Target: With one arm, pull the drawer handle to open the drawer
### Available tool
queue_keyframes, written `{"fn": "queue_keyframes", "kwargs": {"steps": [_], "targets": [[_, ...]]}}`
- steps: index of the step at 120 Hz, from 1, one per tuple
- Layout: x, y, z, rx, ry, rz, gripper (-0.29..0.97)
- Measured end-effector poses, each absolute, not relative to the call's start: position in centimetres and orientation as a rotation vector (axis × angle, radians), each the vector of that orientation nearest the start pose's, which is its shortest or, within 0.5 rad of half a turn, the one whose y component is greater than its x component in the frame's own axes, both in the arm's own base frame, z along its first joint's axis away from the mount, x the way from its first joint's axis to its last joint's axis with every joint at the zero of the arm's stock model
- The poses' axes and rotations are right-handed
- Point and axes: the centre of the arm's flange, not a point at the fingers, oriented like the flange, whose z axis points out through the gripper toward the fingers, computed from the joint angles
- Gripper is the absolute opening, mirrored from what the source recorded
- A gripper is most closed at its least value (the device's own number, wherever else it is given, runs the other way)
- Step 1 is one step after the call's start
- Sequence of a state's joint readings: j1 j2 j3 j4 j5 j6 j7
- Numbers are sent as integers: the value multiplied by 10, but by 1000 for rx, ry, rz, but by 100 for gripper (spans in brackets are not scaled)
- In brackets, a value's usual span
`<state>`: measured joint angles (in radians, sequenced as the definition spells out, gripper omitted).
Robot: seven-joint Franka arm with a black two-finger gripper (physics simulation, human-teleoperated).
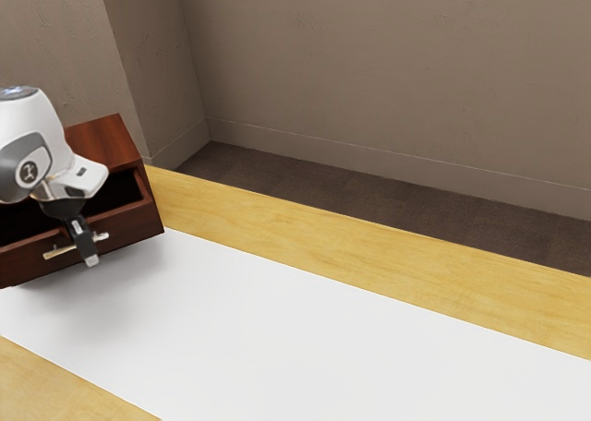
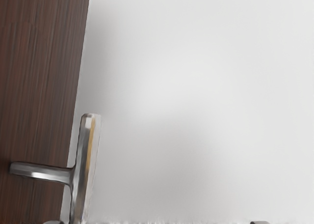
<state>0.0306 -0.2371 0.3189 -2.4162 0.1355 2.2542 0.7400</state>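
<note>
Nearest you, a smooth white sheet (image 1: 305, 338) leaves broad open room across the light wooden table (image 1: 397, 264). At the frame's left, the gripper (image 1: 90, 255) sits at the brushed-metal bar handle (image 1: 65, 249); you cannot tell its grip. The dark, grained wooden drawer (image 1: 28, 259) shows a hollow top, with the brown cabinet (image 1: 102, 139) behind it.

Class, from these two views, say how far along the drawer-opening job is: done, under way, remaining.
Done: the drawer stands partly out of its wooden cabinet, dark inside showing. In hand: the gripper is down at the metal handle on the drawer front. Left: perhaps more pulling, if a fuller opening is wanted; how much travel remains is not visible.
</note>
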Motion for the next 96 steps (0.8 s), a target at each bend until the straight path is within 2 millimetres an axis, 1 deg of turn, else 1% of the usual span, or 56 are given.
{"fn": "queue_keyframes", "kwargs": {"steps": [23,32,47,56,65,75,81,88,92,96], "targets": [[423,158,401,-3000,727,-75,50],[418,151,404,-2997,737,-89,48],[407,135,407,-2983,774,-111,47],[407,118,416,-2949,818,-129,47],[411,113,432,-2917,832,-163,49],[425,104,463,-2862,855,-222,52],[439,93,491,-2814,879,-274,55],[477,80,531,-2775,888,-348,58],[510,67,554,-2764,901,-400,60],[534,55,570,-2760,915,-428,61]]}}
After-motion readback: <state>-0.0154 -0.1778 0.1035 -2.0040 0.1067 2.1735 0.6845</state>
